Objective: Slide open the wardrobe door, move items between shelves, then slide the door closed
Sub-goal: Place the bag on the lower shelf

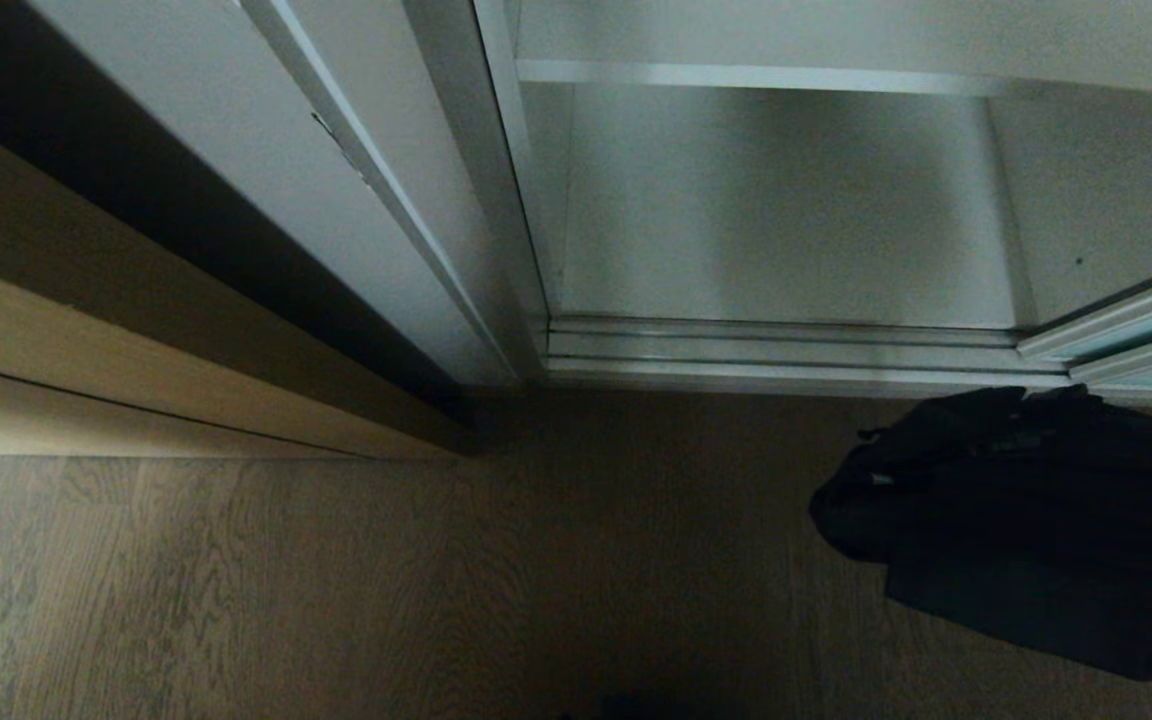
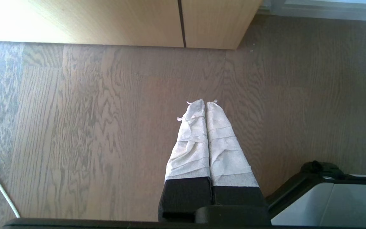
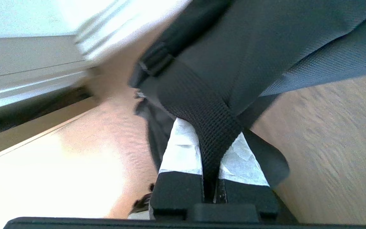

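One wardrobe (image 1: 786, 200) stands open, one shelf (image 1: 756, 76) visible. One black bag (image 1: 1026, 520), soft and crumpled, hangs above the floor (image 1: 336, 580). The right end effector (image 3: 210, 143) pinches its strap (image 3: 202, 108); the left end effector (image 2: 206, 105) is closed, empty.

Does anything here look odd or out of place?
Yes: the black bag is off the shelves, in front of the open wardrobe, its strap pinched in the right gripper.

Black bag (image 1: 1026, 520); grey-brown wood-grain floor (image 1: 336, 580); white shelves (image 1: 786, 75)
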